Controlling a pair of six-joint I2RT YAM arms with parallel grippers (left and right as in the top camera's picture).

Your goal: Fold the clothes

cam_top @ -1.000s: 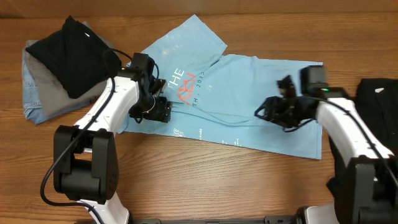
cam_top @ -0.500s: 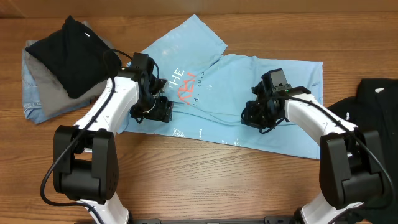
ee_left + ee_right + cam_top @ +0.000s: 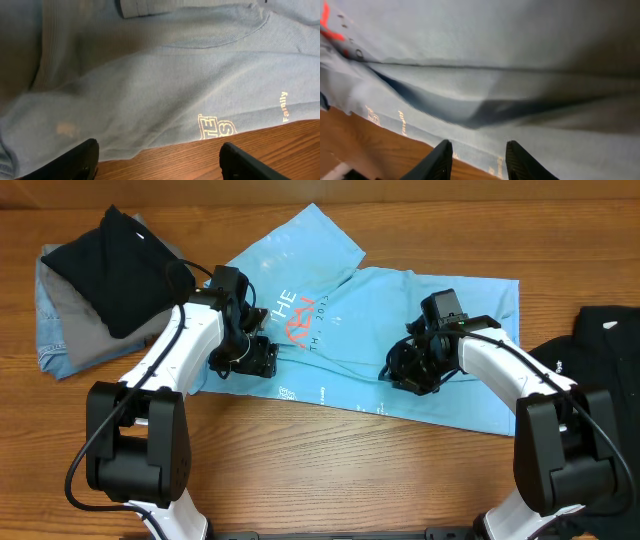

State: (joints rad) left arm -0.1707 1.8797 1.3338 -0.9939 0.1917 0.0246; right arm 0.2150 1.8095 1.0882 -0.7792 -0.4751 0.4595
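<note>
The light blue T-shirt [image 3: 400,310] lies spread across the middle of the table, with its orange-red and white lettering [image 3: 300,320] facing up and one flap folded toward the back left. My left gripper [image 3: 250,362] is open over the shirt's front left edge. In the left wrist view its fingers [image 3: 160,162] straddle bare wood just off the hem [image 3: 150,90]. My right gripper [image 3: 400,375] is open, low over the shirt's front middle. In the right wrist view its fingers [image 3: 479,160] hover over a fold crease in the fabric [image 3: 495,50].
A black garment [image 3: 115,265] lies on a grey and denim pile [image 3: 60,340] at the back left. Another black garment [image 3: 605,340] lies at the right edge. Wooden table [image 3: 330,470] runs along the front.
My right arm has swung left from the shirt's right end to its front middle and dropped lower. The left arm and the shirt have not moved.
</note>
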